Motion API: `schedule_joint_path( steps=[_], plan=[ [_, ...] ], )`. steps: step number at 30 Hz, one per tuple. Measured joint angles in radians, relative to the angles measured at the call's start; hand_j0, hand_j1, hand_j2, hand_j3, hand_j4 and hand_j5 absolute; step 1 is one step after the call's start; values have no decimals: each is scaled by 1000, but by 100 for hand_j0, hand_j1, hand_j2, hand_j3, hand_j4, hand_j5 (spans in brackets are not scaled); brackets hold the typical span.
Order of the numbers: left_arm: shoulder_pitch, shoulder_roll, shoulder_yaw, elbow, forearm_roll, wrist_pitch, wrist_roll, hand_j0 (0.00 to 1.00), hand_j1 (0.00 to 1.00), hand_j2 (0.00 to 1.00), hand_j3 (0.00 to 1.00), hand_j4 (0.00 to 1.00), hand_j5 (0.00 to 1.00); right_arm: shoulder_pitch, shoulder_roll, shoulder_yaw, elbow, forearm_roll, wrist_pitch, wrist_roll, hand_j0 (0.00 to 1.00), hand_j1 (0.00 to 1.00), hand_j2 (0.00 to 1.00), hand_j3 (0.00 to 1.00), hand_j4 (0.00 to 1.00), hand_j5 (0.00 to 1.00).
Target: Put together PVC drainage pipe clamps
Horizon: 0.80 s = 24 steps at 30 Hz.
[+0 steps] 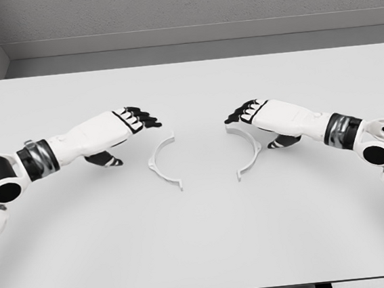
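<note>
Two white half-ring clamp pieces lie flat on the white table [201, 238], their open sides facing each other. The left clamp half [160, 162] curves from upper right to lower right. The right clamp half [248, 152] mirrors it. My left hand [139, 120] hovers just left of and above the left half, fingers extended and relaxed, holding nothing. My right hand [243, 114] hovers over the top end of the right half, fingers extended too, with nothing held. A gap separates the two halves.
The table's far edge is separated from a grey wall [179, 9] at the back by a strip of floor. The front edge runs along the bottom of the view.
</note>
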Motion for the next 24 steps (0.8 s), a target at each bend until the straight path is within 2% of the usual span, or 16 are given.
schedule_joint_path(
  steps=[18,24],
  plan=[
    [-20,-66,1,55,-32,0,1,100,100,100,100,100,100,-5,35,2,5,15,0,1,96,96,96,96,96,96],
    [-20,-75,0,64,-32,74,-28,100,100,100,100,100,100,-8,43,3,5,16,0,1,96,96,96,96,96,96]
  ],
)
